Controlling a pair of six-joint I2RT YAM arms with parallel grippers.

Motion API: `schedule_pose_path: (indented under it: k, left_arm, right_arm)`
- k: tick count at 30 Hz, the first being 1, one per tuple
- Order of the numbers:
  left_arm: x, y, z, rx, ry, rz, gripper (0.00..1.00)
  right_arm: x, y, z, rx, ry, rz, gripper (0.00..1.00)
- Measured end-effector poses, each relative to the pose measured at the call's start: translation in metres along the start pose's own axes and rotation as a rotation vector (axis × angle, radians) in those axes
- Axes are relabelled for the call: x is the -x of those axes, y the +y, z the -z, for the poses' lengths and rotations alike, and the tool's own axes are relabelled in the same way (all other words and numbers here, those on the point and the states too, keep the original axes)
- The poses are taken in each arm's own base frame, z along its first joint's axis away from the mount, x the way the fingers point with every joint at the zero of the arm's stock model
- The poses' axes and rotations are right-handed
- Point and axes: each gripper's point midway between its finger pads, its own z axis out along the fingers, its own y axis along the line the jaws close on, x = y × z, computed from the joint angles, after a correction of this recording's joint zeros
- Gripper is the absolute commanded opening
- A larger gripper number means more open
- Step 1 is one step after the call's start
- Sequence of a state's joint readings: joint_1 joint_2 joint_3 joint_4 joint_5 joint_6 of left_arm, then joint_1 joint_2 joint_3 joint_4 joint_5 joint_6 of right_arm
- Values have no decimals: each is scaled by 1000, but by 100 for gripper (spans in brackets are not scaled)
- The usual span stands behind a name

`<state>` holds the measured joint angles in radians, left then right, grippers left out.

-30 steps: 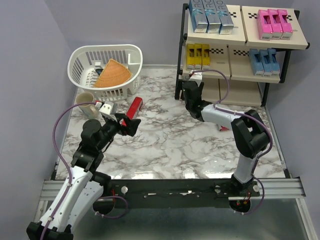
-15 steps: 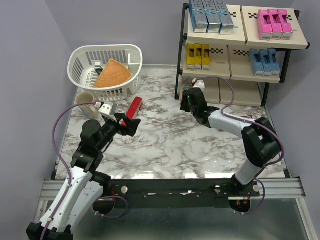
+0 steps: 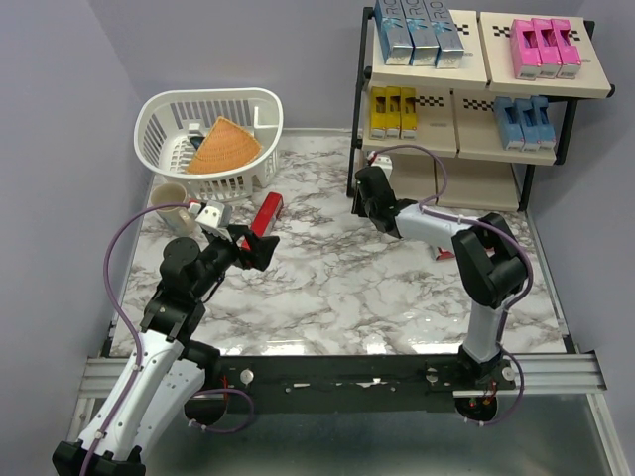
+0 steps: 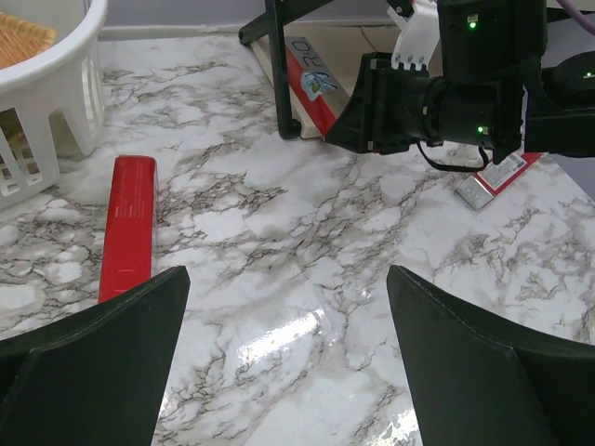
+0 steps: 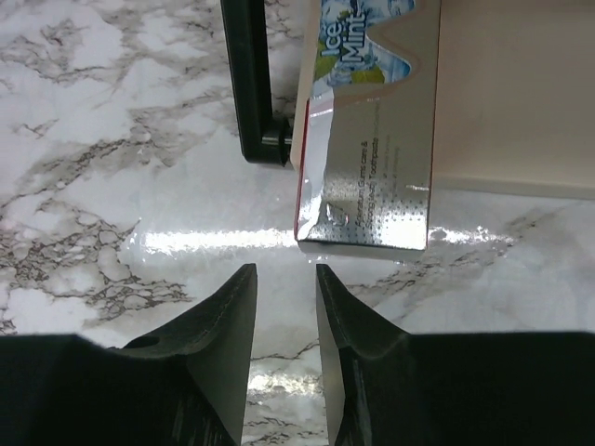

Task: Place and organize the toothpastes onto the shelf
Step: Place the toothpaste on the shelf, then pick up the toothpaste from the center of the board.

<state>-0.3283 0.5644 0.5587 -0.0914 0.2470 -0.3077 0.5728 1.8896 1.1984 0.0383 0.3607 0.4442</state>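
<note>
One red toothpaste (image 3: 268, 213), flat, lengthwise front-to-back

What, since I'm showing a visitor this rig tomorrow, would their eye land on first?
Probably the shelf at the far right, with neat rows of silver-blue cartons and pink cartons on top, and yellow cartons and light blue cartons one tier down. Next comes the red carton lying on the marble table near the white basket at the far left, just ahead of the wide-open left gripper.

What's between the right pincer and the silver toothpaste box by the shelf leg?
Only bare marble tabletop; the right wrist view shows the right pincer short of the toothpaste box.
</note>
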Motion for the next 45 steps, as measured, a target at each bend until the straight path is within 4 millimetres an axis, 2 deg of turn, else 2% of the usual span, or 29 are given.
schedule_pose_path:
  k: [8, 15, 18, 21, 25, 26, 28, 29, 31, 33, 35, 39, 44, 45]
  left_arm:
    - [-2, 1, -1, 2, 7, 2, 99]
    - [-2, 1, -1, 2, 7, 2, 99]
    - [-2, 1, -1, 3, 7, 2, 99]
    - [-1, 1, -1, 4, 6, 2, 99]
    - [0, 0, 0, 1, 0, 1, 99]
    - [1, 0, 0, 1, -3, 0, 99]
    - [2, 0, 1, -1, -9, -2, 99]
    - [3, -1, 2, -2, -12, -3, 99]
    - [5, -2, 3, -4, -19, -4, 99]
    - [6, -2, 4, -6, -25, -2, 99]
    - [7, -3, 5, -6, -28, -2, 99]
    - [8, -4, 6, -8, -35, -1, 99]
    - [9, -4, 7, -10, -38, -1, 99]
    - [9, -4, 7, -9, -38, -1, 99]
  right_arm:
    - [20, 0, -9, -8, -36, 11, 40]
    - [21, -1, -11, -1, -59, 26, 42]
    - [11, -4, -10, 5, -51, 32, 43]
    - [-1, -11, 2, 17, -30, 34, 47]
    - [-4, -21, 36, 36, -39, 1, 57]
    - [-1, -26, 50, 39, -52, -21, 65]
    - [2, -33, 67, 32, -69, -49, 73]
    - [5, -38, 78, 23, -77, -69, 83]
    - [7, -50, 90, -28, -87, -107, 92]
    - [0, -67, 97, -108, -75, -154, 99]
    - [-14, -85, 103, -196, -52, -196, 100]
    - [-54, -129, 112, -412, 8, -279, 100]
    - [-76, -160, 117, -578, 18, -391, 100]
    - [-79, -165, 118, -605, 13, -411, 97]
